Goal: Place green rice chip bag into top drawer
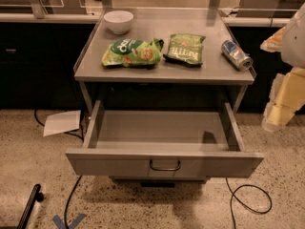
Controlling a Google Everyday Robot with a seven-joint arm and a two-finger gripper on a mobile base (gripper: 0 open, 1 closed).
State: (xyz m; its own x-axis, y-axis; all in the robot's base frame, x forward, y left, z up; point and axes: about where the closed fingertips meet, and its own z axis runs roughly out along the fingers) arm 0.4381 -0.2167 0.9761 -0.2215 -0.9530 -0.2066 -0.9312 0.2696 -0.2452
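Four items are spread over the worktop [190, 73]. The chip bag [131, 52] is laid flat towards the front left, and a KETTLE bag [185, 48] is set just beside it on the right. A bowl [118, 21] is parked behind, and a can [236, 55] is tipped on its side near the right rim. Below, the drawer [164, 154] is pulled well out, handle to the front, so a short drop from the worktop's front lip is offered; that is judged the reason it stands open. The gripper [285, 101] is held off at the right edge of view, well apart from the chip bag. Its jaws are released. The reach is judged not yet made. The worktop is seen to be grey metal with raised side rims. Speckled floor is spread beneath, with paper [62, 122] lying to the left of the drawer and a cable [248, 199] looped at the right.
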